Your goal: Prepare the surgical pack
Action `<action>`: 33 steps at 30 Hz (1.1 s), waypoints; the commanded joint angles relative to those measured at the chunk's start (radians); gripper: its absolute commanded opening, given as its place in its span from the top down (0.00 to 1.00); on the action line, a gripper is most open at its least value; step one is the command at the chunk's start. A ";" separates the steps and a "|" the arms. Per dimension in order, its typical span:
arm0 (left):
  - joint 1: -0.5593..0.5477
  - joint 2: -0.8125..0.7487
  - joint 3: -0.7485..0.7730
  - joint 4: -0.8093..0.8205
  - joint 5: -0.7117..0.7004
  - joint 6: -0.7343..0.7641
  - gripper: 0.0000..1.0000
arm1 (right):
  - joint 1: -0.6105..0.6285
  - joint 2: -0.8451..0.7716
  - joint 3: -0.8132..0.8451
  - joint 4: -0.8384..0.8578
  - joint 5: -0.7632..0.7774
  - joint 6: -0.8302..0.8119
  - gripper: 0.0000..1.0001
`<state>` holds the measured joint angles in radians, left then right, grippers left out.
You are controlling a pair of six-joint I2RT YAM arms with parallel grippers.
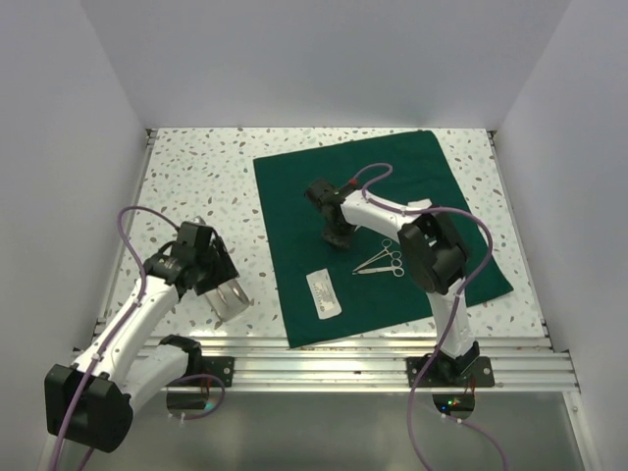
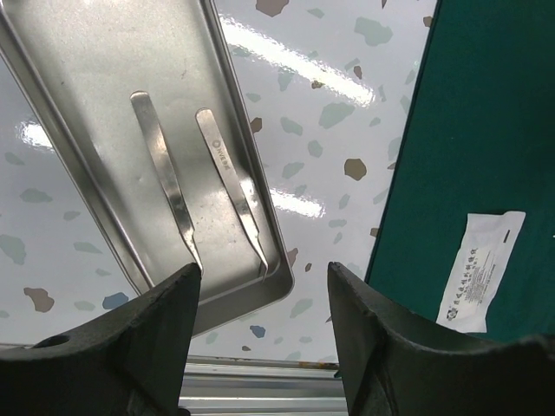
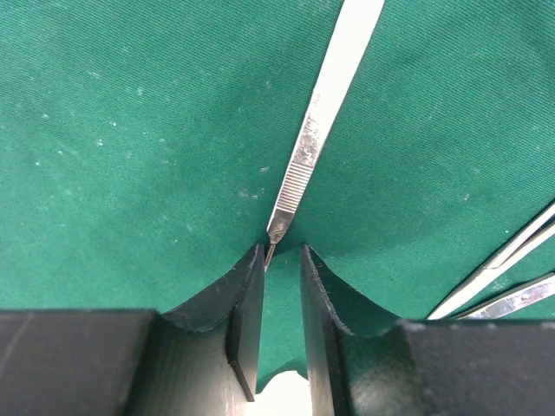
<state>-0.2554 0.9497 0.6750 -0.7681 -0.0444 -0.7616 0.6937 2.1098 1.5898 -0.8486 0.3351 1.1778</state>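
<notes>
The surgical pack is a dark green cloth point(image 1: 392, 186) spread flat on the speckled table, and it fills the right wrist view point(image 3: 130, 130). My right gripper point(image 3: 282, 256) is low over the cloth's middle point(image 1: 337, 235). Its jaws stand narrow, with a slim gap between them. A silver scalpel handle point(image 3: 316, 121) lies on the cloth, its thin end in that gap against the left finger. My left gripper point(image 2: 264, 286) hangs open and empty over the near corner of a steel tray point(image 2: 87, 104), left of the cloth point(image 2: 494, 113).
Two tweezers point(image 2: 165, 173) point(image 2: 230, 186) lie in the tray. A white sealed packet point(image 1: 323, 292) and scissor-like forceps point(image 1: 383, 261) rest on the cloth's near part. A metal rail runs along the near table edge, and white walls close the sides.
</notes>
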 commanded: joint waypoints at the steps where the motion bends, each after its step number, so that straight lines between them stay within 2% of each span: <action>1: 0.005 -0.022 0.029 0.030 0.012 0.031 0.36 | 0.003 0.047 0.038 -0.029 0.044 0.017 0.75; 8: 0.005 -0.040 0.047 0.033 0.020 0.059 0.36 | 0.006 0.079 0.070 -0.043 0.038 0.016 0.82; 10: 0.005 -0.045 0.052 0.032 0.018 0.065 0.36 | 0.006 0.081 0.079 -0.050 0.039 0.014 0.90; 15: 0.005 -0.046 0.060 0.030 0.032 0.076 0.36 | 0.006 0.058 0.084 -0.058 0.047 0.009 0.99; 19: 0.005 -0.049 0.061 0.041 0.040 0.087 0.36 | 0.006 0.041 0.085 -0.060 0.045 -0.006 1.00; 22: 0.005 -0.057 0.061 0.090 0.173 0.140 0.36 | 0.009 0.000 0.070 -0.025 0.035 -0.046 1.00; 24: 0.005 -0.058 0.061 0.128 0.240 0.165 0.36 | 0.007 -0.039 0.016 0.034 0.003 -0.134 1.00; 28: 0.005 -0.026 0.058 0.263 0.467 0.180 0.33 | 0.007 -0.175 -0.103 0.208 -0.059 -0.294 1.00; 33: 0.004 0.064 0.055 0.403 0.577 0.131 0.31 | 0.009 -0.254 -0.194 0.284 -0.151 -0.464 1.00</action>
<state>-0.2554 0.9737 0.6994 -0.5198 0.3851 -0.6262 0.6994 1.9415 1.4189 -0.6743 0.2512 0.8631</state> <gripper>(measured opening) 0.683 0.009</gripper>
